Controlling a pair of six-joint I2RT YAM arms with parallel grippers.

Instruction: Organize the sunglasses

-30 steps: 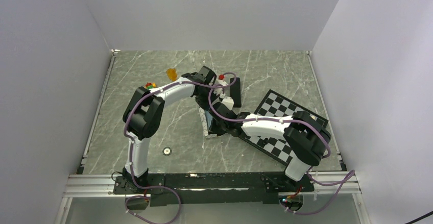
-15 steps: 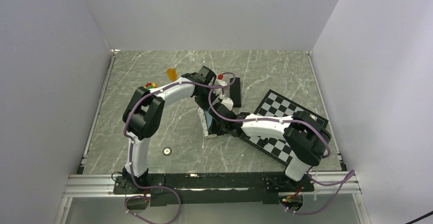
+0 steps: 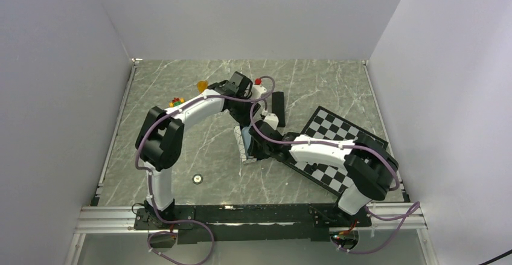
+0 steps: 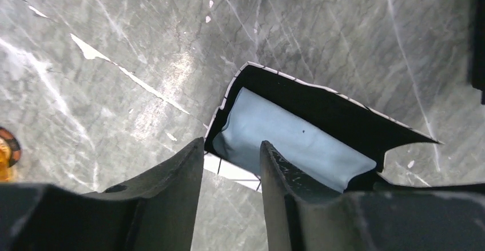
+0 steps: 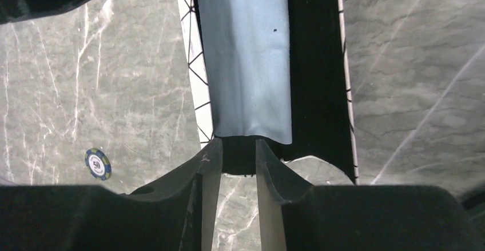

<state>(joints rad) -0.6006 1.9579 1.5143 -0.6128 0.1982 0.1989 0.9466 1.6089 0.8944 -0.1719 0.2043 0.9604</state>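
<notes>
The orange sunglasses (image 3: 202, 86) lie at the far left of centre, and a sliver of them shows in the left wrist view (image 4: 6, 151). The black wire-framed pair is out of view. The white patterned case (image 3: 243, 146) lies open, showing a black lining (image 4: 320, 99) and a light blue cloth (image 4: 286, 139). My left gripper (image 4: 231, 142) is open and empty, hovering over the case's far corner (image 3: 246, 113). My right gripper (image 5: 237, 141) is partly open at the case's near end (image 5: 237, 156) and sits there in the top view (image 3: 253, 149).
The black oblong case (image 3: 278, 104) lies just right of the left gripper. A checkerboard (image 3: 338, 147) lies under the right arm. A poker chip (image 3: 197, 178) sits near front left, also in the right wrist view (image 5: 98, 164). A small coloured toy (image 3: 176, 101) is by the left arm.
My left arm has risen a little, its gripper still over the open case. The right arm has shifted slightly right, and the case has not moved.
</notes>
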